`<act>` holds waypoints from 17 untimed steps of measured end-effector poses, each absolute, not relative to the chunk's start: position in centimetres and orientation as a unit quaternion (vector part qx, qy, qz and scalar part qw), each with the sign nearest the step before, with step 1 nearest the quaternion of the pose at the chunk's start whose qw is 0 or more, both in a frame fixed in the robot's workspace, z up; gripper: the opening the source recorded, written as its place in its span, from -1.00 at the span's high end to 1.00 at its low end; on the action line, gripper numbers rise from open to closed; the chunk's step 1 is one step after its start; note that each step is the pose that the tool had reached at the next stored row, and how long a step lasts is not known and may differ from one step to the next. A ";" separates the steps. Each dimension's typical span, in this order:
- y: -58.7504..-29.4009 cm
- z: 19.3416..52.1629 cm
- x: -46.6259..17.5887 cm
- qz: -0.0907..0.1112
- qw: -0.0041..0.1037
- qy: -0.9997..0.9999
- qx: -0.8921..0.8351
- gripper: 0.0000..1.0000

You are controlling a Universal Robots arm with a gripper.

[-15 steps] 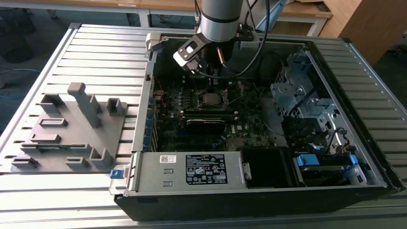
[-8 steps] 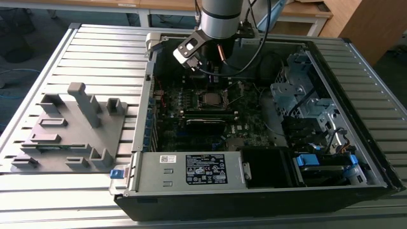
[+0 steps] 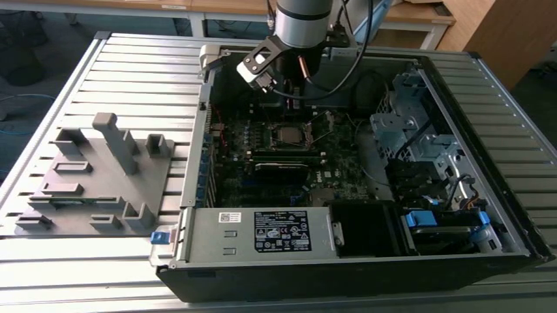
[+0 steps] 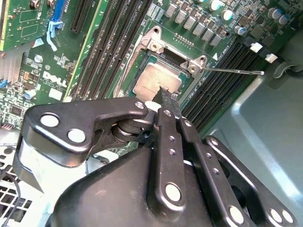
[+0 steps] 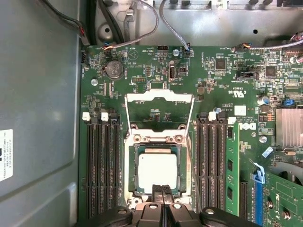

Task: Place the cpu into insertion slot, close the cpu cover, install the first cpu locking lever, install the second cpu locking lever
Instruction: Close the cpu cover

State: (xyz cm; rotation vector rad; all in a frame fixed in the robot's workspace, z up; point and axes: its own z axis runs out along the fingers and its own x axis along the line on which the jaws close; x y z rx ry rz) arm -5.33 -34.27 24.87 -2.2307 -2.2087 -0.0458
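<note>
Grey-metal arm (image 3: 303, 19): hangs near vertical from 12 o'clock of the exterior view, wrist over the far half of the open computer case (image 3: 348, 280).
Gripper (image 3: 291, 103): points down into the case, black linkage splayed behind the tips.
Gripper state: clenched; the two black fingertips (image 5: 158, 194) lie pressed together, nothing seen between them.
Insertion slot (image 3: 275, 137): just at 6 o'clock of the gripper in the exterior view, amid the green motherboard (image 5: 142, 71).
Cpu (image 5: 157, 171): seated flat in the slot, pale silvery face up.
Tip contact: tips sit at the near edge of the cpu in both wrist views; touching or just above cannot be told.
Cpu cover (image 5: 159, 111): stands open, raised off the slot, hinged on the side away from the gripper.
First wrist view adds: cover frame seen nearly face-on; black memory strips (image 5: 102, 165) flank the slot on both sides.
Second wrist view adds: thin wire locking lever (image 4: 232, 72), unlatched, reaching out from the slot's corner over the memory strips.
Exterior view adds: grey moulded fixture (image 3: 96, 176) at 9 o'clock of the case, both on a slatted metal table (image 3: 139, 59).
</note>
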 end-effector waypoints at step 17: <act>-34.3 25.2 -5.3 -0.015 0.001 -0.703 -0.711 0.80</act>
